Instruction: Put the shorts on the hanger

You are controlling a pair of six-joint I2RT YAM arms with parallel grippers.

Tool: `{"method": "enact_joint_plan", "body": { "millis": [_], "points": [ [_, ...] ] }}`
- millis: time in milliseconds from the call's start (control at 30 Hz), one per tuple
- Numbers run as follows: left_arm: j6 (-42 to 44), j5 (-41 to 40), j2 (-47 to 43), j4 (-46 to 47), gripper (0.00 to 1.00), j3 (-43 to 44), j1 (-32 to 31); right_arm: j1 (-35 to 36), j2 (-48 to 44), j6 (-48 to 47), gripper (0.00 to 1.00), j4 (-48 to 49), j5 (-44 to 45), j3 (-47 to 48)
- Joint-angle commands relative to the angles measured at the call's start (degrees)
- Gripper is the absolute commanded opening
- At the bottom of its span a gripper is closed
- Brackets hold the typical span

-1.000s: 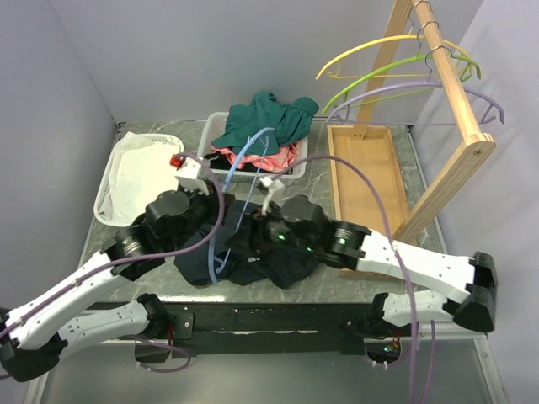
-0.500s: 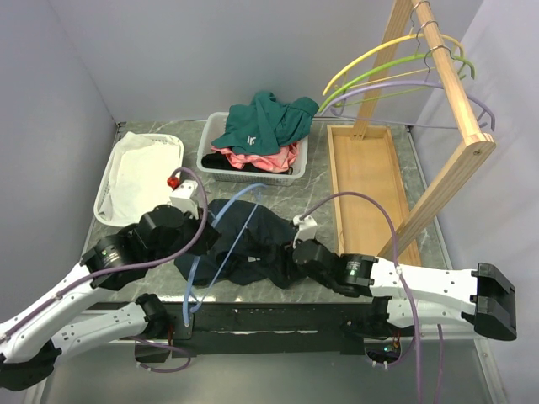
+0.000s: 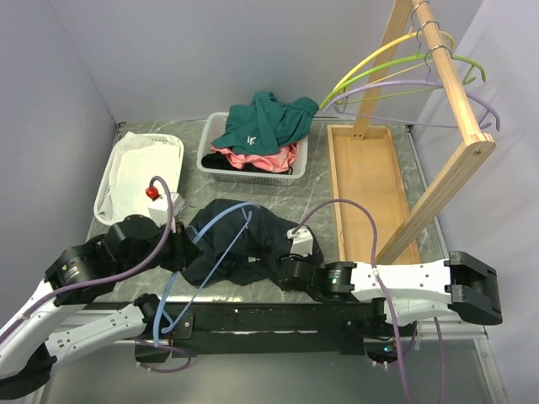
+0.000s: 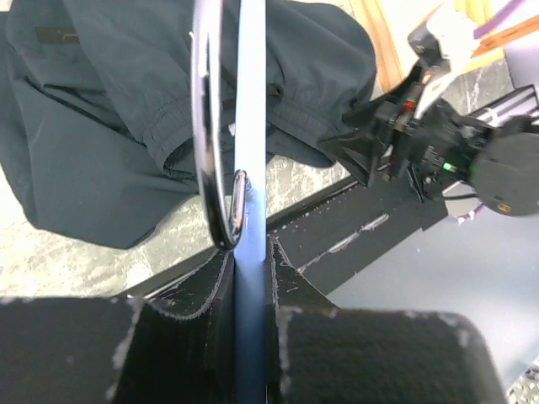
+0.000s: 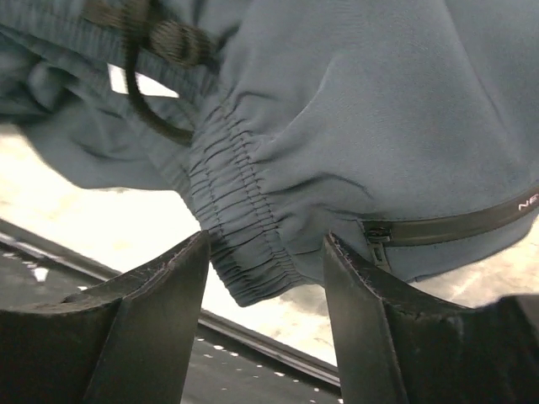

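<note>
One pair of dark navy shorts (image 3: 244,244) lies crumpled, its waistband gathered. The left gripper (image 4: 250,269) clamps the one light-blue hanger (image 4: 250,168); the right gripper (image 5: 265,278) stands apart around the waistband.

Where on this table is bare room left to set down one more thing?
The wooden tray floor is bare, and so is the marble strip between it and the grey basket. The near centre is crowded: the shorts, the hanger, the left claw and the right claw fill it.
</note>
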Motion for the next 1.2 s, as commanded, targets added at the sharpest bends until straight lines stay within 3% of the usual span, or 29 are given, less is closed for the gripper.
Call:
{"method": "enact_joint_plan", "body": {
  "millis": [0,67,167,233,633,733,767,867,1067,1167],
  "points": [
    [1.88,1.49,-0.43,-3.29,0.01,5.46,-0.13,0.30,1.44,-0.72,0.62,-1.65,3.85,3.07],
    [1.97,1.23,-1.04,-4.43,0.01,5.81,-0.13,0.39,1.44,-1.25,0.64,-2.79,3.77,3.86],
    [1.88,1.66,-1.40,-5.40,0.01,6.17,-0.13,2.14,0.22,-1.96,0.82,-4.20,3.85,4.13],
    [1.88,2.19,-1.75,-5.58,0.01,5.90,-0.13,3.20,0.21,-1.26,0.85,-5.60,4.11,4.47],
    [1.27,4.74,-1.58,-7.25,0.01,6.17,-0.13,4.00,8.55,3.14,0.70,-10.26,7.01,5.96],
    [1.00,6.59,-0.96,-6.11,0.01,5.82,-0.13,2.07,10.05,1.74,0.59,-12.37,8.42,9.38],
    [1.09,6.67,-0.96,-5.33,0.01,5.73,-0.05,1.45,10.23,1.56,0.41,-13.24,9.99,10.36],
    [1.53,8.43,-1.31,-4.27,0.01,5.03,-0.13,-1.80,9.36,-0.36,0.17,-16.41,11.67,13.87],
    [3.46,10.80,-1.58,-3.12,0.01,1.77,-0.13,-9.27,4.96,-8.44,0.02,-14.57,8.95,19.14],
    [4.43,12.21,-1.57,-2.60,0.01,0.81,-0.13,-10.42,5.05,-11.17,0.00,-15.01,8.77,23.01]
  ]
}}
